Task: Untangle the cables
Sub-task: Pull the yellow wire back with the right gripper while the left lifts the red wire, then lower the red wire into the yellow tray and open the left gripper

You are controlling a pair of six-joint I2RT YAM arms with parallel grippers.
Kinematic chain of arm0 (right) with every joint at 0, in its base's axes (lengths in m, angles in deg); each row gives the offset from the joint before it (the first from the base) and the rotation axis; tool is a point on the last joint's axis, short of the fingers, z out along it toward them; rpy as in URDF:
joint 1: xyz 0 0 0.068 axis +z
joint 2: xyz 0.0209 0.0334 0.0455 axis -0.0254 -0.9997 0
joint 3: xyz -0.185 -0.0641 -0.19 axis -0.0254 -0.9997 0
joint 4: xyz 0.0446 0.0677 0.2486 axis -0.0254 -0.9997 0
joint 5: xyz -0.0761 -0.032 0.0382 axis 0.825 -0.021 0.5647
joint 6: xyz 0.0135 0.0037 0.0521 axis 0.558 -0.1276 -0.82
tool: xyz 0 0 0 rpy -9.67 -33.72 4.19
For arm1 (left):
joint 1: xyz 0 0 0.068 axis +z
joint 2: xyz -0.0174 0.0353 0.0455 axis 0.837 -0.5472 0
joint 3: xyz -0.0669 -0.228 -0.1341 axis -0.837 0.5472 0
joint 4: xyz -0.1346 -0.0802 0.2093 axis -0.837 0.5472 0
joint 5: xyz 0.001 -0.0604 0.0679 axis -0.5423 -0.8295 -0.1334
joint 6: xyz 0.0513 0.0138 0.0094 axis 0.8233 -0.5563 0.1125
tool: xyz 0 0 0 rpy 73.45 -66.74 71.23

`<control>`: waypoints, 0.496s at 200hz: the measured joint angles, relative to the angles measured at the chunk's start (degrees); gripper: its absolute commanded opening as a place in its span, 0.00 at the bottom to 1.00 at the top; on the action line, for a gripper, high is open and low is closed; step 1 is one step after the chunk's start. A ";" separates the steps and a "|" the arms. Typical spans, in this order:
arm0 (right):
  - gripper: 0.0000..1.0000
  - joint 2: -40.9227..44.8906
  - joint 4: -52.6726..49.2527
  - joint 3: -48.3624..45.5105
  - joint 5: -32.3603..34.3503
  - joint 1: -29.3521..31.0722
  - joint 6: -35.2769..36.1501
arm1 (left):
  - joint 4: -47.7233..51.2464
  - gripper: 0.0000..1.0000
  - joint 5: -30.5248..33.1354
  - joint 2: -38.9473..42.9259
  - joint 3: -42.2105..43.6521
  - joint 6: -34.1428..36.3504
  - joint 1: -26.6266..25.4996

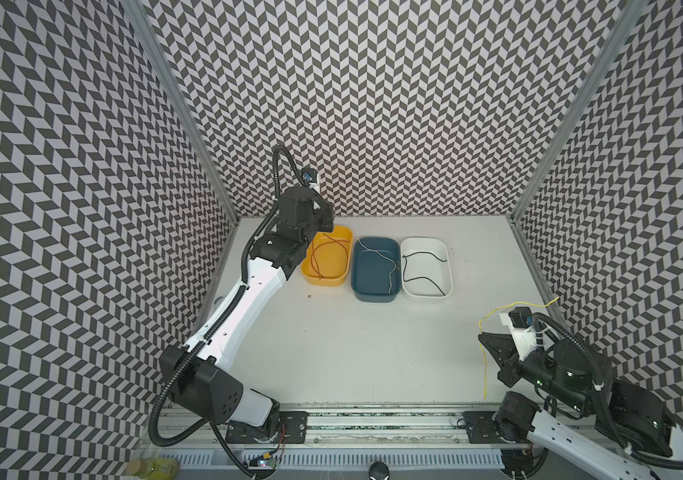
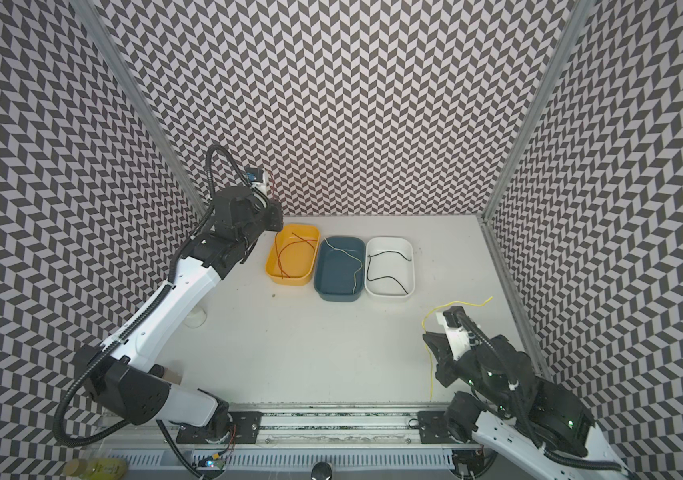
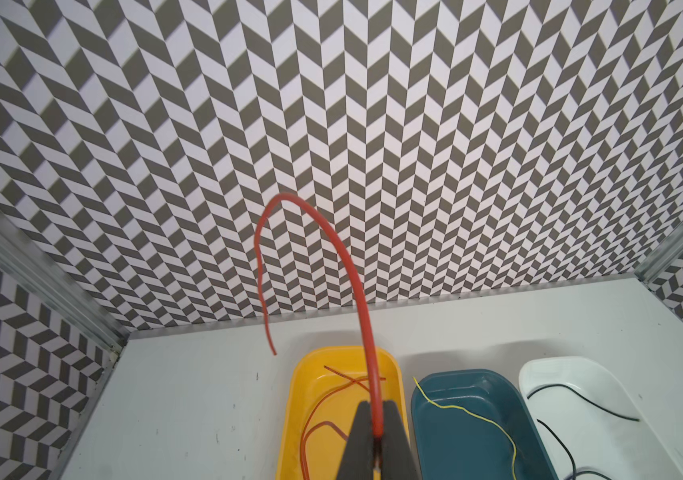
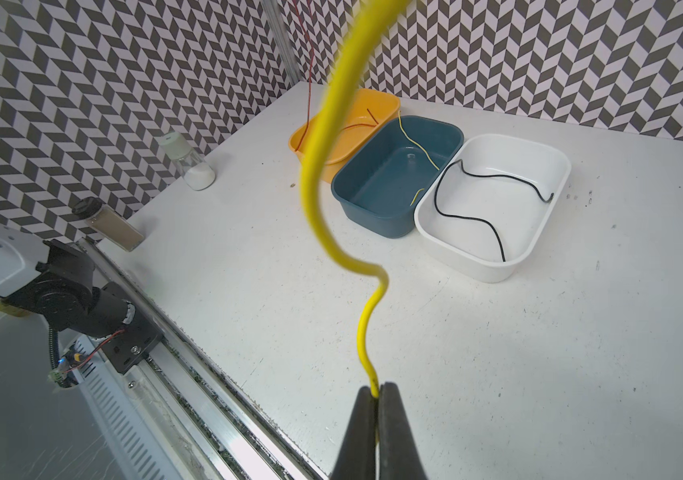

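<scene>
Handling judgement: both are thin, light and springy and hold their curl, so they are best pinched near an end. Left gripper (image 3: 376, 405) is clamped tight on a red cable (image 3: 351, 268) above the yellow tray (image 3: 302, 384). Right gripper (image 4: 377, 388) is likewise clamped on a yellow cable (image 4: 310, 166) over the table (image 4: 497, 353).

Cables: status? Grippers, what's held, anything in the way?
Left gripper shut on red cable, above yellow tray. Right gripper shut on yellow cable, front right of table. Held cables apart; no obstruction seen.

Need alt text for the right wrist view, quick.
The right end effector is shut on a curling yellow cable above the white table. Beyond sit a yellow tray, a blue tray and a white tray in a row.
</scene>
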 measured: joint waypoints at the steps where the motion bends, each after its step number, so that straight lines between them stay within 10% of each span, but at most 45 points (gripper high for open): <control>1: 0.00 0.07 0.02 -0.04 0.04 0.00 0.02 | -0.17 0.00 -0.09 -0.02 0.26 -0.04 0.00; 99: 0.00 2.47 0.04 -1.07 1.14 -0.02 0.98 | -7.21 0.00 -1.79 -2.95 10.05 -4.20 -0.02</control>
